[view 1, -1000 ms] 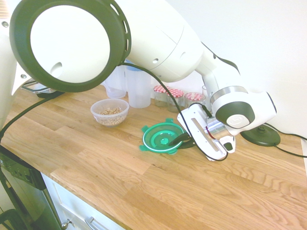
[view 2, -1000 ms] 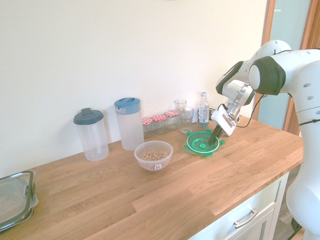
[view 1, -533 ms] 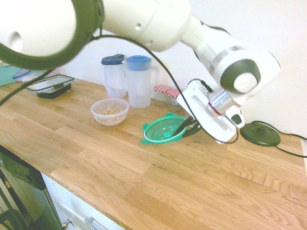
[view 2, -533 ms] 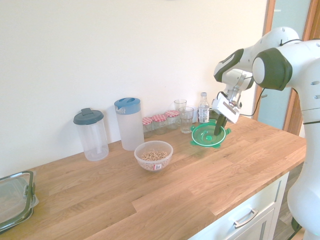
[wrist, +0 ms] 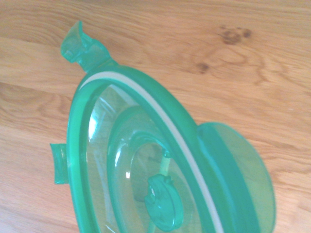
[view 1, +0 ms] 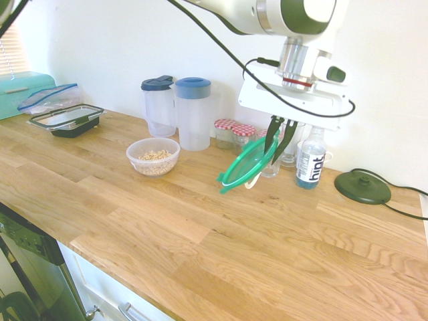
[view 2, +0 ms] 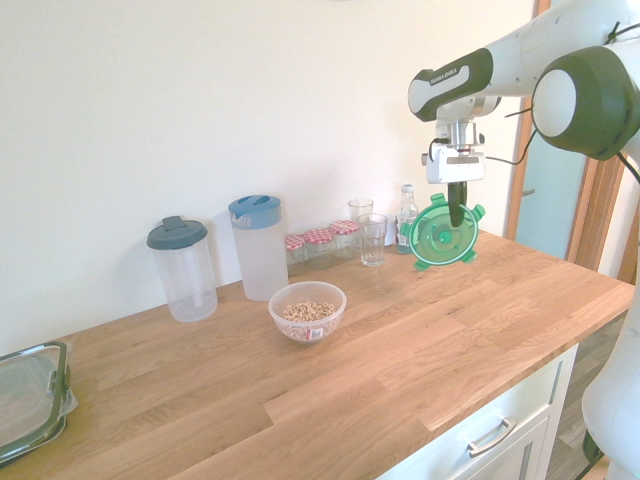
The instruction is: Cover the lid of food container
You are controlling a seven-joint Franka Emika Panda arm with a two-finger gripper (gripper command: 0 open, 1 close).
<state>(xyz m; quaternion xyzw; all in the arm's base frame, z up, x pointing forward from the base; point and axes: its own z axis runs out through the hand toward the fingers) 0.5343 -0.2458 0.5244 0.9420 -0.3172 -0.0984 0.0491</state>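
First exterior: hand clamped on the lid, now lifted off the table, hanging tilted.
Second exterior: the food container sits well apart, uncovered.
Wrist: lid fills frame. Carry-over comes next.

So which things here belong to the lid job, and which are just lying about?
Job: green lid, held in the gripper; bowl of grain.
Lying about: two lidded jugs, red-capped jars, water bottle, glasses, rectangular container.
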